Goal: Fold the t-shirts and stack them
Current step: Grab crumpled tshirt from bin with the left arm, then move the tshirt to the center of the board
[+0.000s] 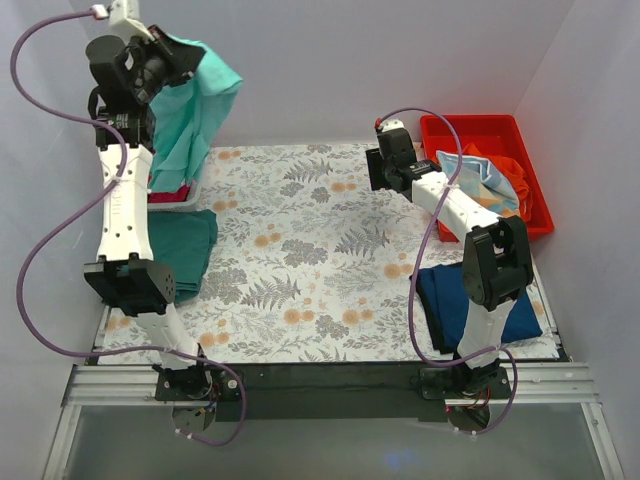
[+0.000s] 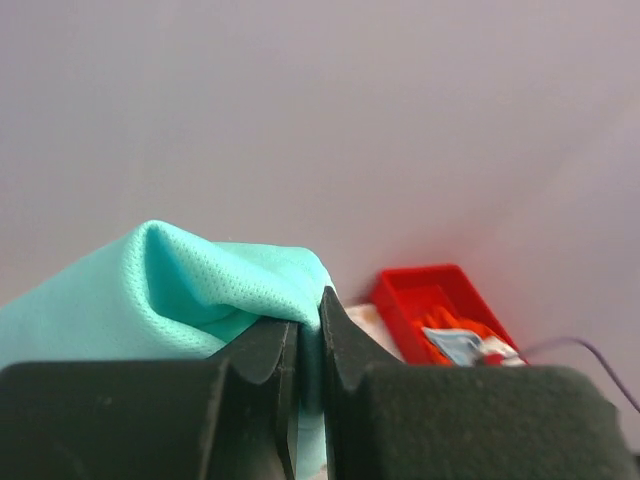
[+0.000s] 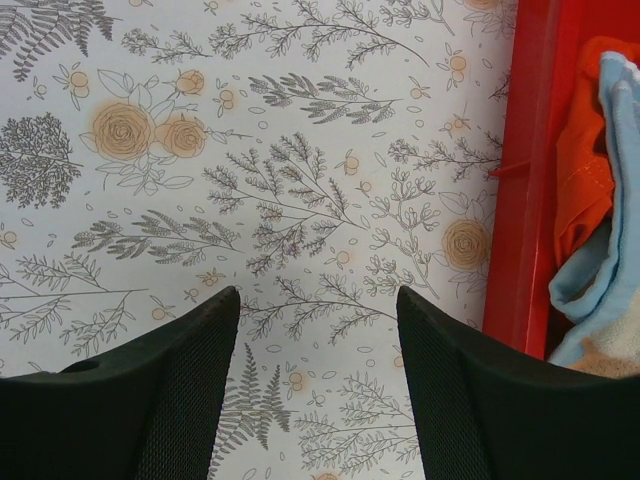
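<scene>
High at the back left, my left gripper (image 1: 168, 58) is shut on a fold of the mint-green t-shirt (image 1: 195, 105), which hangs down from it above the table. In the left wrist view the jaws (image 2: 310, 312) pinch the mint cloth (image 2: 170, 285) between them. A dark green folded t-shirt (image 1: 188, 248) lies at the left edge. A navy-blue folded t-shirt (image 1: 448, 297) lies near the right arm's base. My right gripper (image 1: 386, 168) hovers over the floral cover (image 3: 300, 170), open (image 3: 318, 300) with nothing between its fingers.
A red bin (image 1: 438, 128) at the back right holds orange (image 3: 580, 170) and light blue (image 3: 612, 250) cloth; its wall (image 3: 522, 200) is just right of my right fingers. A pale bin with magenta cloth (image 1: 170, 191) stands under the hanging shirt.
</scene>
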Motion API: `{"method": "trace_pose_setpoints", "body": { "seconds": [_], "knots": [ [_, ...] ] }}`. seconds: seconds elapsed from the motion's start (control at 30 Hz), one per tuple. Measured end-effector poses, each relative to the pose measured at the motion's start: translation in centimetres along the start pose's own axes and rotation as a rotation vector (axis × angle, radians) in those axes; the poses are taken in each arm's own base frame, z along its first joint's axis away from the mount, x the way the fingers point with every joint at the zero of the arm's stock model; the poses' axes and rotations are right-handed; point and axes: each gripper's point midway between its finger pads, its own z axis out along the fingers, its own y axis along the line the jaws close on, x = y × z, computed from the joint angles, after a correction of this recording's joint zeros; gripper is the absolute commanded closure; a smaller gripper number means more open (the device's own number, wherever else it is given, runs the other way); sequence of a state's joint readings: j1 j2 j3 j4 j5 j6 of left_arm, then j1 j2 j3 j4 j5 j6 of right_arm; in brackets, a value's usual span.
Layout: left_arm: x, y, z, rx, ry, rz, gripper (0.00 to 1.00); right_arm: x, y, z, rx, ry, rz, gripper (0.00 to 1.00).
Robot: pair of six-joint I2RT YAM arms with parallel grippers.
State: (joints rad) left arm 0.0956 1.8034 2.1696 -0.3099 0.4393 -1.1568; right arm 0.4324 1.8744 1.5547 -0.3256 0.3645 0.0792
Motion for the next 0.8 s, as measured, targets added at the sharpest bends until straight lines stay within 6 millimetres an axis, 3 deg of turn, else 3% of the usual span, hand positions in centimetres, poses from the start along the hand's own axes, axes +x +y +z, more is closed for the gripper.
{"method": "trace_pose_setpoints", "body": {
  "seconds": [0.07, 0.23, 0.27, 0.3, 0.37, 0.47, 0.53, 0.7, 0.77, 0.8],
  "knots": [
    [0.7, -4.9, 0.3, 0.129, 0.025, 0.027, 1.0, -0.1, -0.1, 0.0, 0.003, -0.002, 0.001, 0.31],
    [3.1, -14.7, -0.3, 0.424, 0.109, 0.077, 1.0, -0.1, -0.6, -0.1, 0.034, 0.0, 0.006, 0.3],
    [3.2, -15.9, -0.7, 0.466, 0.115, 0.088, 0.68, 0.0, -0.9, -0.2, 0.054, 0.004, 0.012, 0.3],
    [3.2, -16.7, -1.0, 0.496, 0.119, 0.096, 0.55, 0.1, -1.2, -0.2, 0.074, 0.008, 0.018, 0.3],
    [3.0, -17.5, -1.6, 0.533, 0.114, 0.119, 0.19, 0.3, -2.0, -0.3, 0.123, 0.014, 0.034, 0.29],
    [3.8, -16.5, -1.7, 0.504, 0.126, 0.126, 0.16, 0.9, -3.6, -0.7, 0.215, 0.029, 0.059, 0.27],
    [5.2, -14.7, -1.1, 0.427, 0.145, 0.108, 0.15, 1.1, -4.6, -1.1, 0.266, 0.035, 0.075, 0.27],
    [11.9, -6.1, 0.9, 0.09, 0.237, 0.047, 0.09, 0.2, -5.9, -2.5, 0.301, 0.009, 0.098, 0.28],
    [15.8, -2.3, 0.9, -0.041, 0.302, 0.029, 0.09, 0.0, -5.7, -2.9, 0.273, 0.003, 0.095, 0.34],
    [17.7, -0.8, 0.7, -0.091, 0.34, 0.019, 0.09, 0.1, -5.6, -3.1, 0.256, 0.005, 0.082, 0.41]
  ]
}}
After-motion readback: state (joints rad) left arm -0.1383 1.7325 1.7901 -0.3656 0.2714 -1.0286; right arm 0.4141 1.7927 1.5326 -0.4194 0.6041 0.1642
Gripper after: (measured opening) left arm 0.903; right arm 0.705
